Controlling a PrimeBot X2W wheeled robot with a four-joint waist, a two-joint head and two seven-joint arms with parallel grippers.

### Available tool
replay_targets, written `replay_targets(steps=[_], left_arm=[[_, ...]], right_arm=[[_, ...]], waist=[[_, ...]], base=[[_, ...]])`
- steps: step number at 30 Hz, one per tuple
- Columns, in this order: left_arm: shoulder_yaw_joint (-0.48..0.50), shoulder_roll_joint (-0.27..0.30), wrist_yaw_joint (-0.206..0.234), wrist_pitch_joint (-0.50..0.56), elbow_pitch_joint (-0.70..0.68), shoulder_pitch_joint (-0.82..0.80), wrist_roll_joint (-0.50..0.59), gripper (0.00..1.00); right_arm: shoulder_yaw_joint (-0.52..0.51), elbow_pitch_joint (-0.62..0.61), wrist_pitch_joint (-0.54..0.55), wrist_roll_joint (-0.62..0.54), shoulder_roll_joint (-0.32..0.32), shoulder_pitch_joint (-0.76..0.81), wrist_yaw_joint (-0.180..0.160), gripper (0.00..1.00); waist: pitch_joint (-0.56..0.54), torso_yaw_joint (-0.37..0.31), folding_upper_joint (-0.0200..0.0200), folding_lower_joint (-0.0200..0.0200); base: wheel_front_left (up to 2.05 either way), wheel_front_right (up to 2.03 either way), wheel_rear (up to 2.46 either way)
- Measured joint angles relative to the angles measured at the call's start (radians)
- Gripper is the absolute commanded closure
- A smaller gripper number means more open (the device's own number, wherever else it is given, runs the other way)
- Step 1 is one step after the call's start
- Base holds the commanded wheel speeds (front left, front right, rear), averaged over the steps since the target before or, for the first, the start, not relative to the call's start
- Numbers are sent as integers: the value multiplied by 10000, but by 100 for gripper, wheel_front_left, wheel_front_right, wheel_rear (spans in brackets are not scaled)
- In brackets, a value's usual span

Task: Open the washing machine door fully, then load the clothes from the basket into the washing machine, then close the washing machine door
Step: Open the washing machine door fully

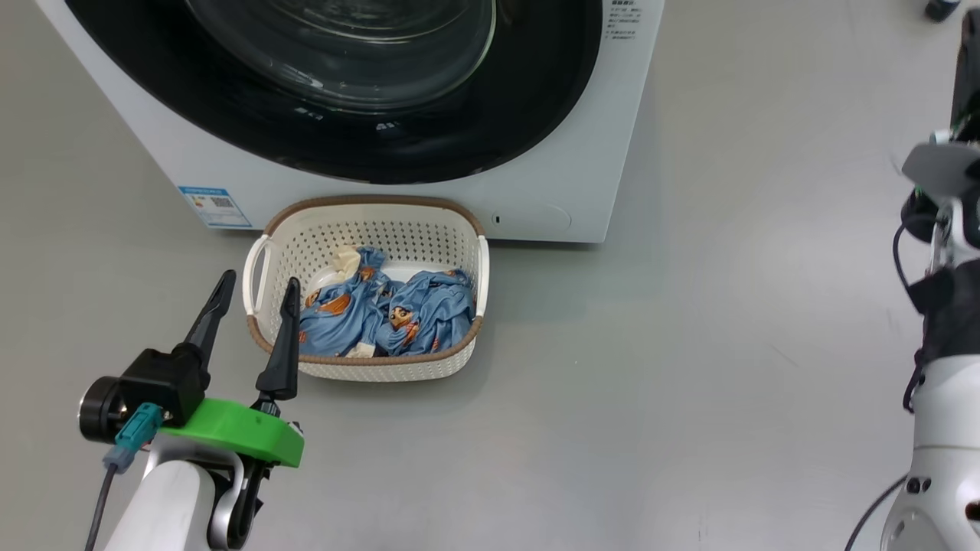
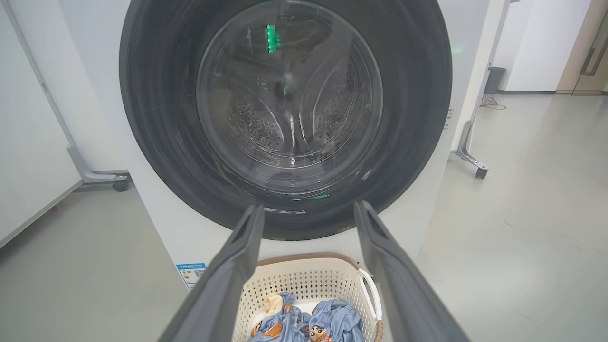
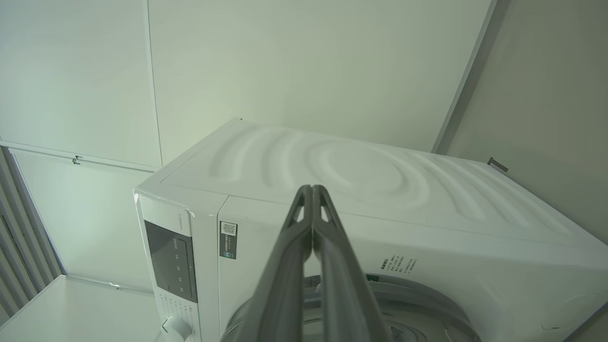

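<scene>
Standing spread wide, the left gripper [image 1: 259,285] hovers beside the cream-white perforated plastic basket [image 1: 398,229], where the light-blue printed clothes [image 1: 398,310] lie. The basket sits on the grey floor [image 1: 689,344] just before the big white washing machine [image 1: 559,153], whose round black-rimmed glass door [image 1: 344,145] is closed. The right gripper [image 3: 312,190], fingers pressed together, is raised near the machine's top, with pale wall panels [image 3: 285,57] behind.

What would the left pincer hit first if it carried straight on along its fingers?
Probably the washing machine door, near its glass; the basket lies below the line of the open left pincer. Depth is unclear.
</scene>
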Motion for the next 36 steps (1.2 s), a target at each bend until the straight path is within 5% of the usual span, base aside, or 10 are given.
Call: replay_targets(steps=[9, 36], left_arm=[[-86, -178, 0, 0, -121, -345, -88, 0], [-73, -675, 0, -2, -802, -1565, -88, 0]], right_arm=[[587, -29, 1866, 729, -88, -1445, -698, 100], [1218, 1438, 3973, 324, -719, -4020, -878, 100]], waist=[[579, 395, 0, 0], [2630, 1128, 0, 1]], base=[[0, 0, 0], [0, 0, 0]])
